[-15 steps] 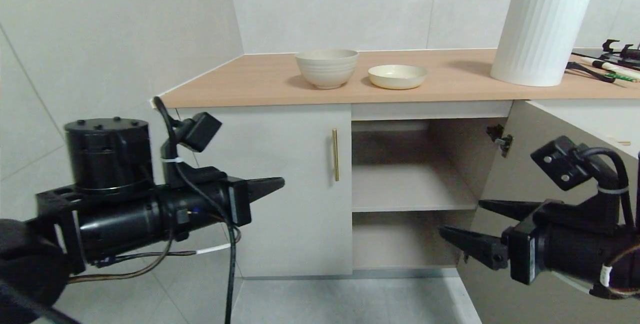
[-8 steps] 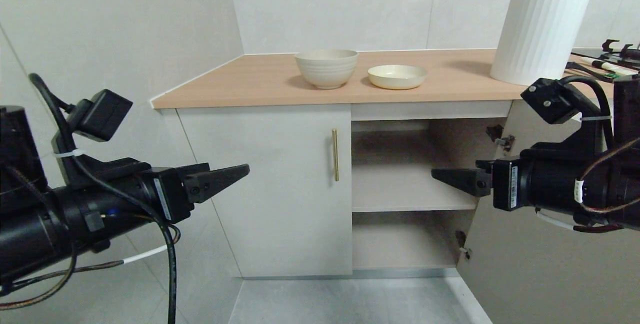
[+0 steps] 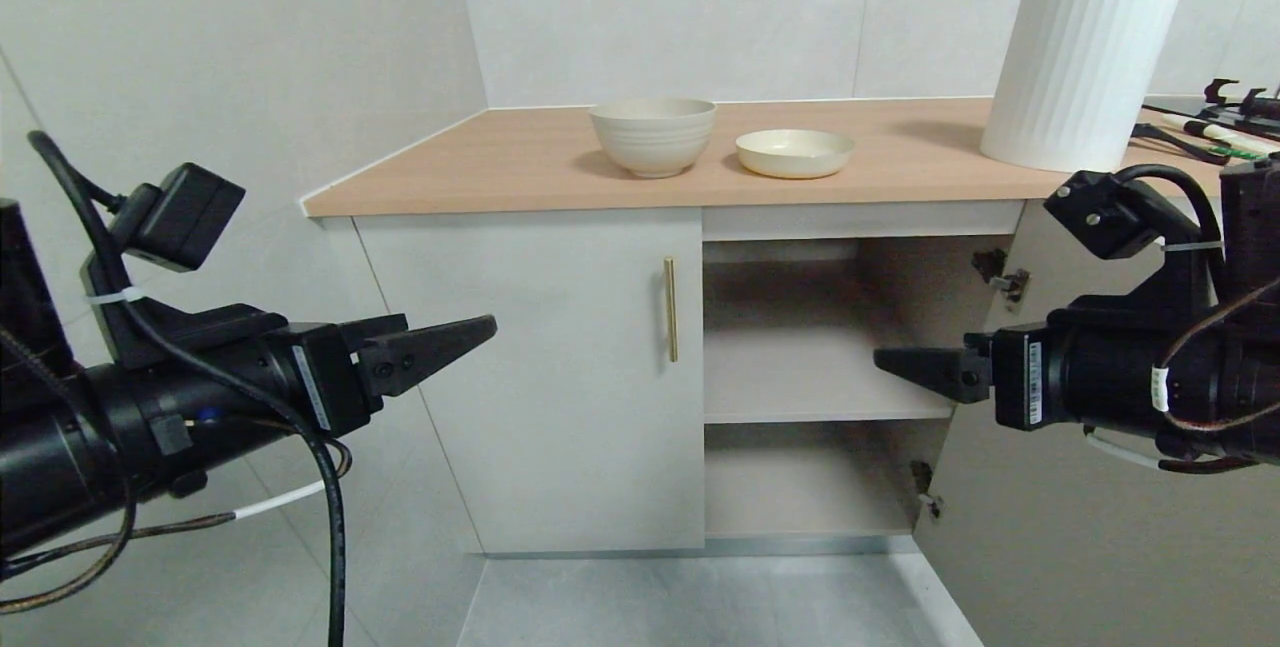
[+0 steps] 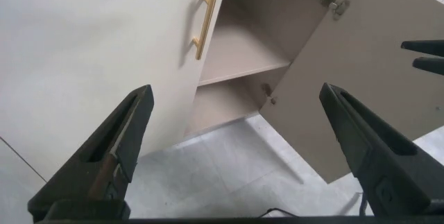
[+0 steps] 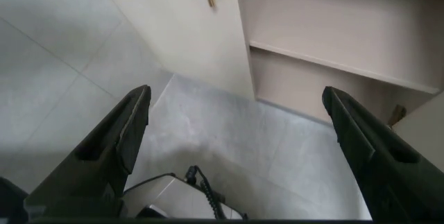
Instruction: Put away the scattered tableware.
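A ribbed cream bowl [image 3: 653,135] and a shallow cream plate [image 3: 795,152] stand side by side on the wooden counter [image 3: 500,172]. Below them the cabinet's right half is open, showing a bare shelf [image 3: 815,377]. My left gripper [image 3: 485,329] hangs open and holds nothing, in front of the closed left door and well below the counter. In the left wrist view its fingers [image 4: 111,154] are spread wide. My right gripper [image 3: 885,363] is open too, its tips level with the shelf at the cabinet opening, and its fingers [image 5: 118,141] frame the floor and shelf.
The closed left door carries a gold handle [image 3: 670,309]. The open right door [image 3: 1050,507] swings out beside my right arm. A tall white ribbed cylinder [image 3: 1080,72] and several dark tools [image 3: 1215,127] sit at the counter's right end. Tiled walls close in on the left.
The left arm pulled back to the left and rolled. The right arm rose from the lower shelf level, then dropped slightly to the shelf's height. Bowl and plate stayed put.
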